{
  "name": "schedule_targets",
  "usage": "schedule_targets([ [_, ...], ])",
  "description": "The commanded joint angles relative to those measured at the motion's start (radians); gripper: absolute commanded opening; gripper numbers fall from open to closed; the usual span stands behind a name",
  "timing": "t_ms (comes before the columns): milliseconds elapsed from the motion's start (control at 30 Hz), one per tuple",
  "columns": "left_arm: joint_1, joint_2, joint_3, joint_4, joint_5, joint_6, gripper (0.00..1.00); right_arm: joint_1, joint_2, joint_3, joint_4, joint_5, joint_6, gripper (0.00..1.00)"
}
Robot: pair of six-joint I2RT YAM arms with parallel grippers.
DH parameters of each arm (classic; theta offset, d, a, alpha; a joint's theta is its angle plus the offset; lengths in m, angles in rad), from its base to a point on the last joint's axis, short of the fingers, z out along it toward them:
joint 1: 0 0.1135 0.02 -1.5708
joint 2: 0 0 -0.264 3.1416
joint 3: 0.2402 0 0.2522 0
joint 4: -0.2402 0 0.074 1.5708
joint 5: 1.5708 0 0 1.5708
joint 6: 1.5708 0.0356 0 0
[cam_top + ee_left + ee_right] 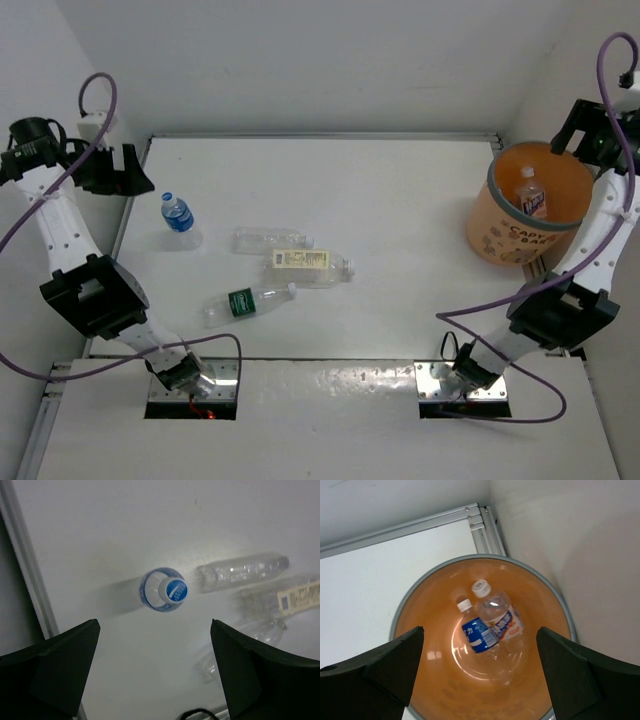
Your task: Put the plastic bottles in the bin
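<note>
Right wrist view: my right gripper hangs over the bin, fingers spread wide with nothing between them. Two bottles lie at the bottom, the blue-label bottle and the orange-label bottle, side by side with caps toward the far rim. My left gripper is released too, jaws at full spread, poised above the upright bottle at the left of the table.

Three more lie flat mid-table: the clear bottle, the cream bottle just beside it, and the green bottle a little nearer to me. I cannot tell whether the clear and cream ones touch.

Four remain, so I judge the job about a third done.

My worry is the upright bottle. It looks light, so if one finger meets it before the other it will likely tip and roll, perhaps into the clear one. A grip only on the cap could slip. Among the flat ones, closing on the cream bottle may nudge its neighbour away. The bin stands at the far right, well apart from my left arm, so that carry looks like a stretch. A low pass could knock the rim and shift the bin.
</note>
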Motion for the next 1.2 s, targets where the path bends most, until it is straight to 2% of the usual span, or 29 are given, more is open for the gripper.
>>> schedule_targets([
  [0, -0.019, -0.031, -0.113, -0.133, 0.066, 0.277, 1.00, 0.047, -0.075, 0.059, -0.007, -0.019, -0.017, 0.92],
  [133, -0.041, -0.099, -0.258, -0.066, 0.043, 0.377, 1.00, 0.129, -0.113, 0.051, -0.039, -0.023, -0.012, 0.93],
  [333, -0.050, -0.130, -0.379, 0.065, 0.043, 0.388, 1.00, 0.235, -0.164, 0.043, -0.068, -0.008, -0.048, 0.94],
  [567, -0.102, -0.075, -0.459, 0.239, 0.043, 0.348, 1.00, 0.338, -0.172, 0.056, -0.105, 0.021, -0.075, 0.94],
  [833, -0.135, 0.042, -0.450, 0.344, 0.064, 0.302, 0.89, 0.446, -0.216, 0.019, -0.140, -0.010, -0.103, 0.94],
  [900, -0.135, 0.056, -0.441, 0.344, 0.089, 0.302, 0.79, 0.481, -0.222, 0.016, -0.151, -0.020, -0.104, 0.94],
  [1000, -0.144, 0.065, -0.441, 0.344, 0.098, 0.302, 0.56, 0.519, -0.228, 0.014, -0.166, -0.063, -0.104, 0.96],
  [1033, -0.144, 0.065, -0.441, 0.344, 0.098, 0.302, 0.44, 0.545, -0.231, 0.003, -0.171, -0.101, -0.104, 1.00],
  [1133, -0.144, 0.042, -0.441, 0.326, 0.117, 0.329, 0.29, 0.586, -0.247, -0.030, -0.156, -0.126, -0.101, 1.00],
  [1167, -0.144, 0.024, -0.430, 0.317, 0.127, 0.329, 0.21, 0.600, -0.253, -0.033, -0.153, -0.132, -0.103, 1.00],
])
